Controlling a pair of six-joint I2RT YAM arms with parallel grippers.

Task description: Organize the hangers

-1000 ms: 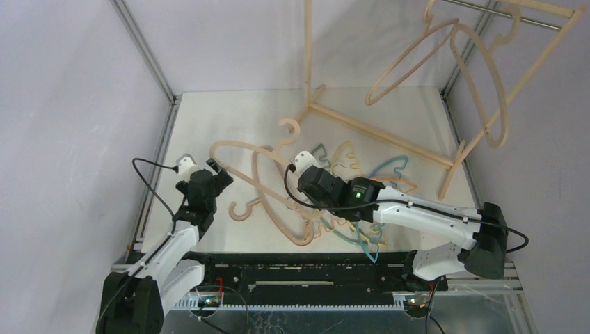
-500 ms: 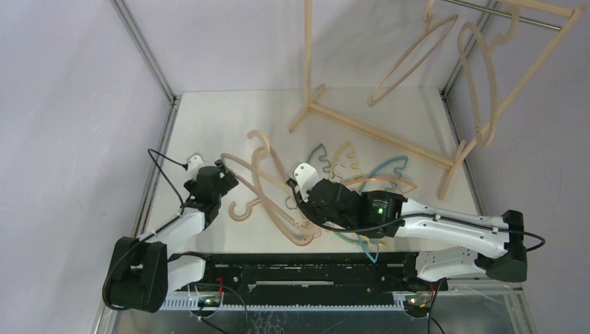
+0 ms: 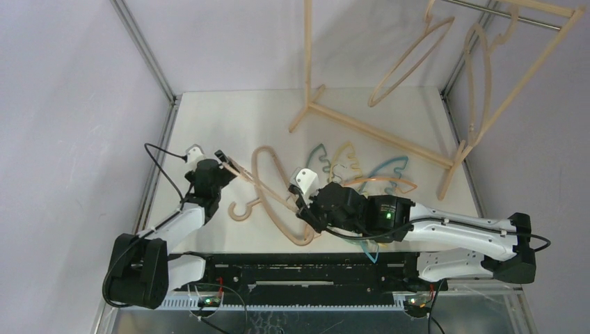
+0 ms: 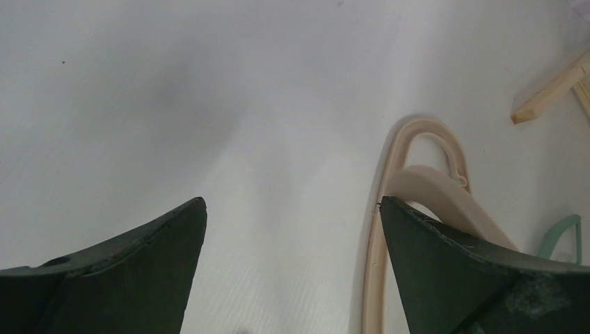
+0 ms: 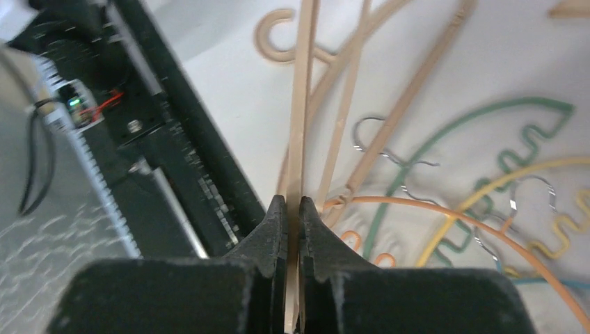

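Observation:
One beige wooden hanger lies on the table's near middle, with another held above it. My right gripper [image 3: 304, 211] is shut on a thin bar of one beige hanger [image 5: 299, 132]; in the right wrist view the gripper [image 5: 292, 203] clamps it edge-on. My left gripper [image 3: 224, 160] is open, its fingertips at the left end of those hangers. In the left wrist view the gripper [image 4: 292, 202] is wide open over bare table, with a beige hanger's rounded end beside its right finger [image 4: 466, 278]. Thin teal, yellow, blue and orange hangers [image 3: 355, 170] lie tangled right of the wooden ones.
The tall pale wooden rack [image 3: 379, 129] stands at the back right, its foot [image 4: 549, 97] showing in the left wrist view. Two wooden hangers [image 3: 480, 83] hang from its rod. The black rail [image 3: 306, 268] runs along the near edge. Metal corner posts [image 3: 142, 49] bound the table.
My right gripper has pulled back toward the near edge with the beige hanger, turning it; its hook slid left and nearer. My left gripper shifted slightly toward the hanger. The hung hangers swung.

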